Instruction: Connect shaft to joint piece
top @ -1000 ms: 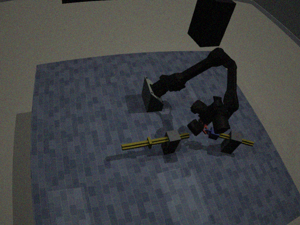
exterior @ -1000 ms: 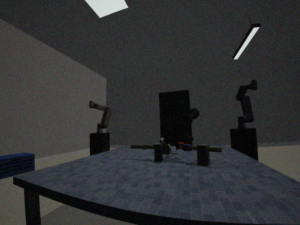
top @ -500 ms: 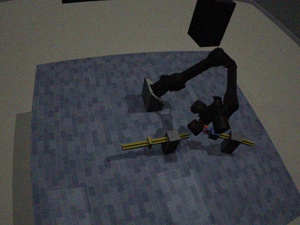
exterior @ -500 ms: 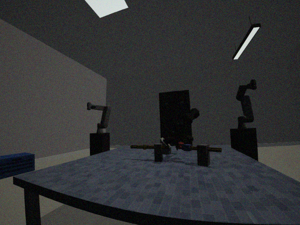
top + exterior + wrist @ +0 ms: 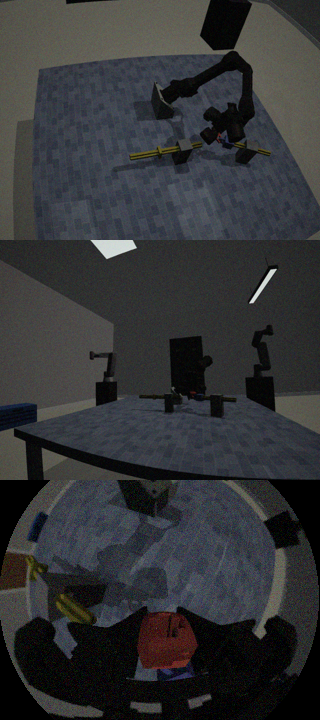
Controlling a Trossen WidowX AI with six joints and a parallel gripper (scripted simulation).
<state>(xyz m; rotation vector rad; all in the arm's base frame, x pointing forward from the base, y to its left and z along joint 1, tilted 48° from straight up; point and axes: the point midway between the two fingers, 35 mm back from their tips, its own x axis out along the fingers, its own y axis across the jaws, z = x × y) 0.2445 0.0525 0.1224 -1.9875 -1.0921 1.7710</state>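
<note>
Presently, claw: closed on the red square joint piece, one dark finger along each side of it.
Claw: low over the table, its fingers part-way apart, at shaft height.
Red joint piece: between the fingers, slotted face showing in the wrist view; whether its opening lines up with the sliding shaft, cannot tell.
Blue hinge part: just beside the claw, between the red piece and the fixed shaft.
Fixed shaft: yellow, leading away from the claw on the blue part's side, through its block.
Fixed block: grey-topped, upright, near the claw on that same side.
Sliding shaft: yellow, across the claw from the fixed shaft; near end close to the claw, apart from the red piece.
Collar: on the sliding shaft, beyond its block as reckoned from the claw.
Sliding block: upright, between claw and collar.
</note>
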